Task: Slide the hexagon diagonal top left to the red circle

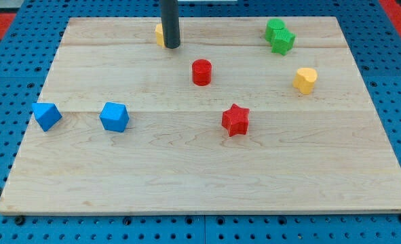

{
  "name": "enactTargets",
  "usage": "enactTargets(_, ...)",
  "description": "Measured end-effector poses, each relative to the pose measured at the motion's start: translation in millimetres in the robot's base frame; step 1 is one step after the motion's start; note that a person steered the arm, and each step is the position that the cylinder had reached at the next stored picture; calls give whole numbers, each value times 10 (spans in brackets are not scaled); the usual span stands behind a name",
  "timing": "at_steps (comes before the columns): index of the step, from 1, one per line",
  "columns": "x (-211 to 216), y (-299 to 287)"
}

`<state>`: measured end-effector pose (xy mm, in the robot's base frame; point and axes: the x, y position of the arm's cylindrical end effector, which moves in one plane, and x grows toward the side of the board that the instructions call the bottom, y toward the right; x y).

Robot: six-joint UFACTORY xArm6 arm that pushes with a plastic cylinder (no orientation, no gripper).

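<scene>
A red circle block [201, 72] stands on the wooden board [207, 169] a little above the middle. A yellow block [159, 34], probably the hexagon, lies up and to the left of it near the board's top edge, mostly hidden behind my dark rod. My tip [172, 47] rests on the board touching the yellow block's right side, up-left of the red circle.
A red star [235, 120] lies below the red circle. Two blue blocks [47, 116] [115, 116] sit at the view's left. Two green blocks [279, 35] touch each other at the top right. A yellow heart-like block [306, 80] lies at the right.
</scene>
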<state>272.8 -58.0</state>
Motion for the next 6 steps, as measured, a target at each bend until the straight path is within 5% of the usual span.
enactTargets(1, -307, 503)
enactTargets(3, -481, -245)
enactTargets(5, -428, -129)
enactTargets(6, -535, 712)
